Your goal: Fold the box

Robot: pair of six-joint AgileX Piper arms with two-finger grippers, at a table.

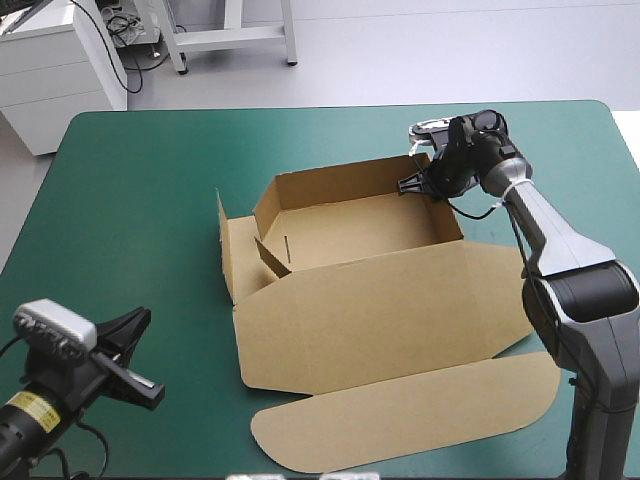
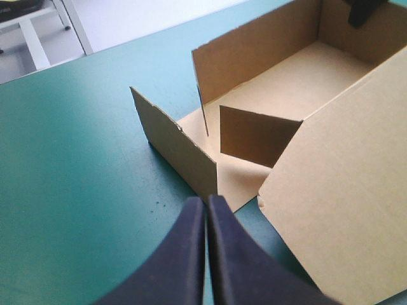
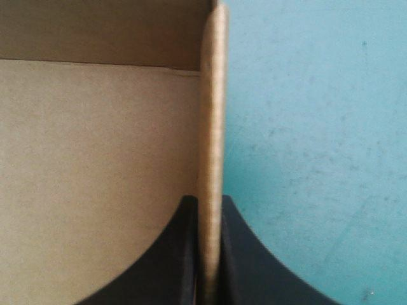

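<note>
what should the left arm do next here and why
Probably move the shut left gripper forward to the left flap and push it inward. The right gripper is shut on the box at its right wall, so that side looks held. The left flap stands open, apart from the inner tab, which leans loose and untucked.

My table (image 1: pixel 130 200) has a teal-green cover. Past its far edge, pale grey floor (image 1: pixel 420 50). Far left, a white drawer cabinet (image 1: pixel 55 75). Right of it, white frame legs (image 1: pixel 235 38), dark cables (image 1: pixel 122 28) between them.
</note>
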